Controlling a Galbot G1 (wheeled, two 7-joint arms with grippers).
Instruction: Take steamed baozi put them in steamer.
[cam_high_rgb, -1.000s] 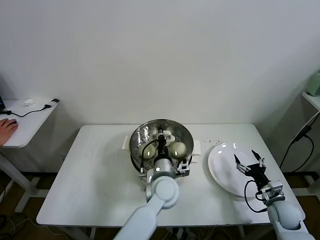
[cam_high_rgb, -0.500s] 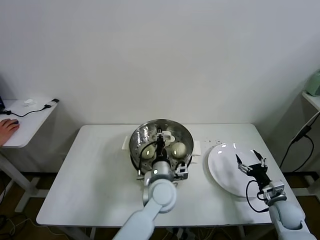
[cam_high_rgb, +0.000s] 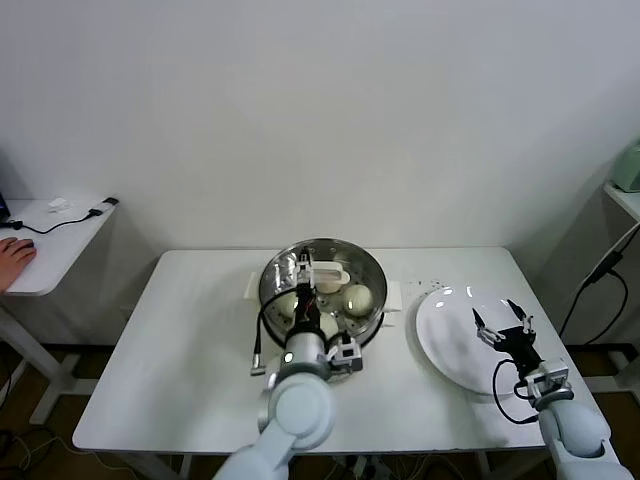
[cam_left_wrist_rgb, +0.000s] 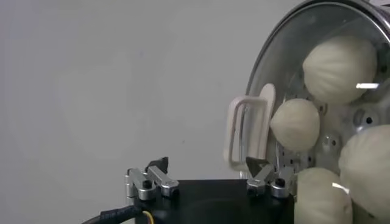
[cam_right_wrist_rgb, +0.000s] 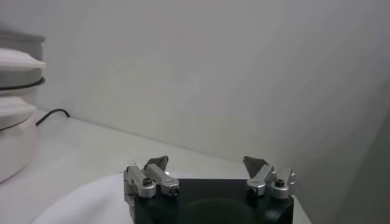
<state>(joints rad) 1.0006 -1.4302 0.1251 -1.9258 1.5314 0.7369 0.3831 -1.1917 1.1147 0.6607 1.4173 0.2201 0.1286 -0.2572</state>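
Observation:
The steamer (cam_high_rgb: 372, 267), a shiny steel pot on a cream base, stands at the middle back of the white table. Several cream-white steamed baozi lie on its perforated tray, such as one at the right (cam_high_rgb: 358, 296) and one at the left (cam_high_rgb: 283, 304). My left gripper (cam_high_rgb: 315, 270) hovers open over the pot with nothing between its fingers. In the left wrist view the left gripper (cam_left_wrist_rgb: 207, 165) is empty, with baozi (cam_left_wrist_rgb: 295, 125) and the steamer's cream handle (cam_left_wrist_rgb: 250, 131) beyond it. My right gripper (cam_high_rgb: 503, 325) (cam_right_wrist_rgb: 206, 163) is open and empty over the white plate (cam_high_rgb: 445, 340).
The flat white plate (cam_right_wrist_rgb: 79, 201) lies bare at the table's right. A few dark specks (cam_high_rgb: 430, 283) dot the table behind it. A side table (cam_high_rgb: 50, 250) at the far left holds a cable and a person's hand (cam_high_rgb: 14, 252).
My left gripper went from shut to open over the steamer, letting go of the cream handle, and the arm shifted slightly left and back. The right arm barely moved.

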